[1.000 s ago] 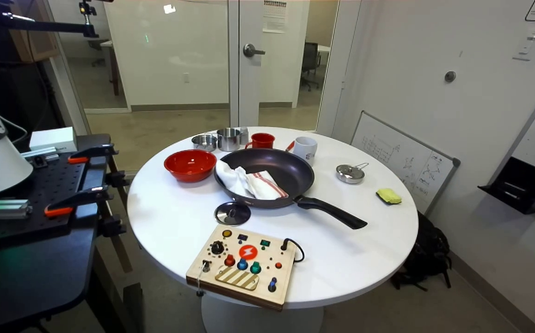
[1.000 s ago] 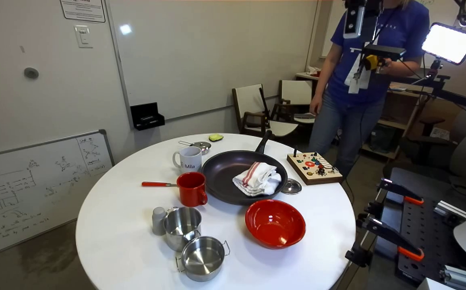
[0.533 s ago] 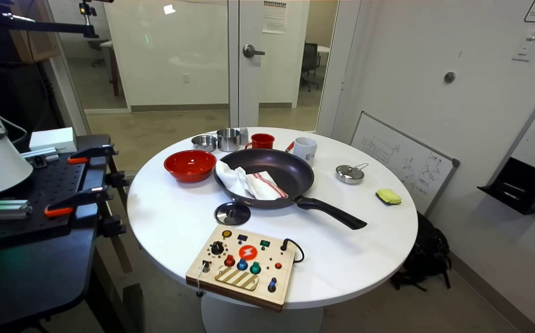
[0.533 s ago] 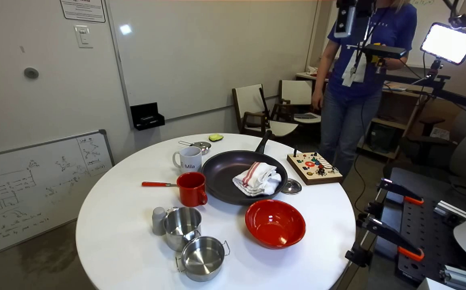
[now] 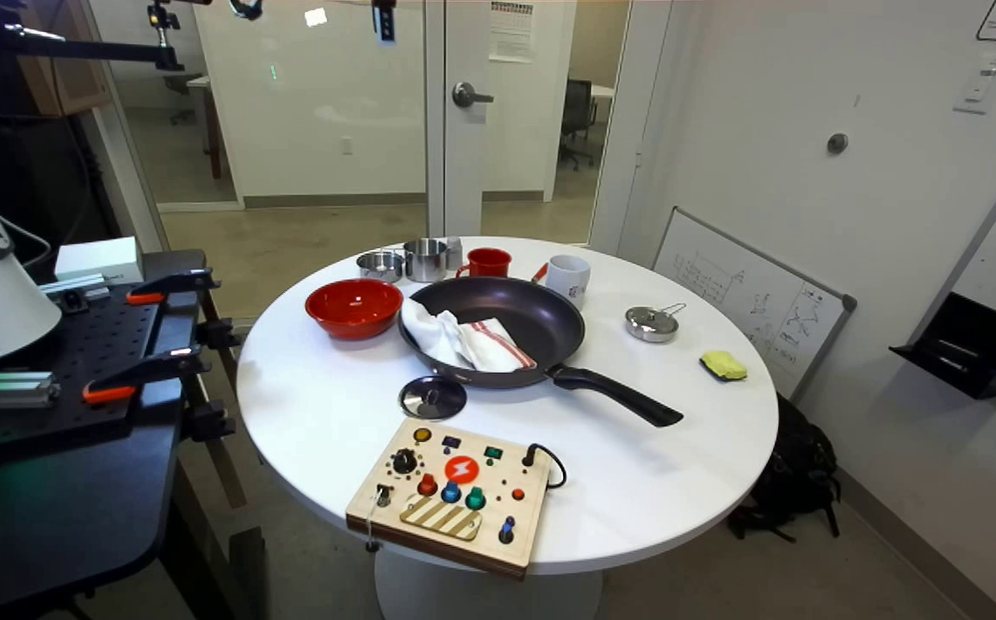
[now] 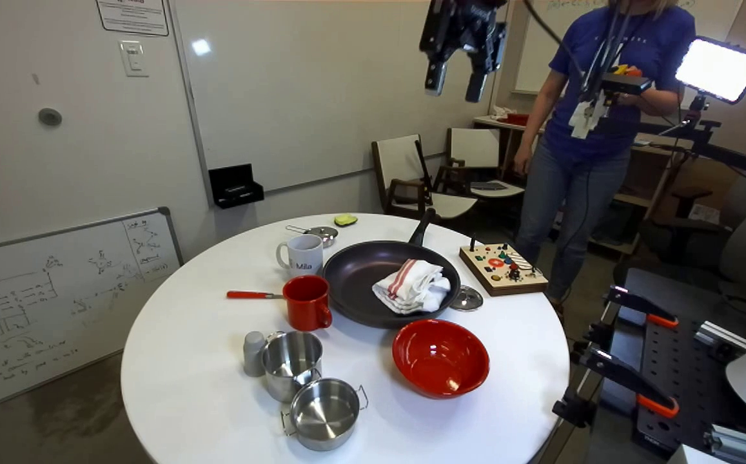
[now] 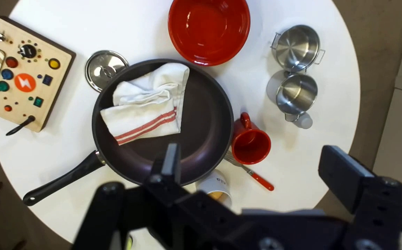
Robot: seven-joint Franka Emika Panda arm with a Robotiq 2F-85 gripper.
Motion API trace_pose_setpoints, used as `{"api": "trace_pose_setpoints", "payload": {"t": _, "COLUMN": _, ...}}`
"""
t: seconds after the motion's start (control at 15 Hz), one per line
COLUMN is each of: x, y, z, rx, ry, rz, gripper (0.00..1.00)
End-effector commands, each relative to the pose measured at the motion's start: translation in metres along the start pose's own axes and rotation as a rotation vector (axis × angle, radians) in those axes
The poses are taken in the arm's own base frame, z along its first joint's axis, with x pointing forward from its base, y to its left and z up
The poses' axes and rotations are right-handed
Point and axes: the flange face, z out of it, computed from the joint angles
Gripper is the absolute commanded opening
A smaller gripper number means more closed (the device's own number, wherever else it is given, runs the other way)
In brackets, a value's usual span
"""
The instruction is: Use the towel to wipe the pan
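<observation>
A white towel with red stripes lies folded inside a dark frying pan with a black handle. In both exterior views the towel rests in the pan on the side near the red bowl. My gripper is open and empty, high above the table and pan in an exterior view. In the wrist view the gripper has its fingers wide apart, one over the pan's edge. In an exterior view only a fingertip shows at the top edge.
Around the pan stand a red bowl, a red mug, a white mug, steel pots, a red-handled fork, a lid and a wooden control box. A yellow-green sponge lies near the table edge.
The gripper has come down and swung left into sight at the top of an exterior view; a fingertip now shows in both exterior views. Towel and pan have not moved. The person behind shifted.
</observation>
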Motion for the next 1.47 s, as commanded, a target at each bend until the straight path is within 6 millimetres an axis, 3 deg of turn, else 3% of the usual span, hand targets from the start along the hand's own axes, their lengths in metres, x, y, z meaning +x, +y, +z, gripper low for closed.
{"api": "trace_pose_setpoints", "payload": {"t": 0.0, "x": 0.060, "y": 0.009, "z": 0.066, "rx": 0.016, "ry": -0.086, "rz": 0.073, "gripper": 1.00}}
{"api": "trace_pose_setpoints", "payload": {"t": 0.07, "x": 0.028, "y": 0.010, "z": 0.036, "rx": -0.002, "ry": -0.043, "rz": 0.035, "gripper": 1.00}}
{"api": "trace_pose_setpoints", "payload": {"t": 0.27, "x": 0.053, "y": 0.015, "z": 0.075, "rx": -0.008, "ry": -0.097, "rz": 0.057, "gripper": 1.00}}
{"api": "trace_pose_setpoints", "payload": {"t": 0.4, "x": 0.030, "y": 0.005, "z": 0.032, "rx": 0.002, "ry": -0.195, "rz": 0.048, "gripper": 1.00}}
{"api": "trace_pose_setpoints", "payload": {"t": 0.47, "x": 0.051, "y": 0.012, "z": 0.071, "rx": -0.015, "ry": -0.146, "rz": 0.055, "gripper": 1.00}}
{"api": "trace_pose_setpoints", "payload": {"t": 0.67, "x": 0.035, "y": 0.006, "z": 0.038, "rx": -0.019, "ry": -0.183, "rz": 0.040, "gripper": 1.00}}
{"api": "trace_pose_setpoints", "payload": {"t": 0.8, "x": 0.040, "y": 0.002, "z": 0.042, "rx": -0.053, "ry": -0.147, "rz": 0.005, "gripper": 1.00}}
{"api": "trace_pose_setpoints", "payload": {"t": 1.0, "x": 0.056, "y": 0.011, "z": 0.072, "rx": -0.076, "ry": -0.139, "rz": -0.004, "gripper": 1.00}}
{"api": "trace_pose_setpoints", "payload": {"t": 1.13, "x": 0.068, "y": 0.025, "z": 0.107, "rx": -0.083, "ry": -0.137, "rz": 0.008, "gripper": 1.00}}
{"api": "trace_pose_setpoints", "payload": {"t": 1.4, "x": 0.090, "y": 0.072, "z": 0.189, "rx": -0.102, "ry": -0.203, "rz": -0.041, "gripper": 1.00}}
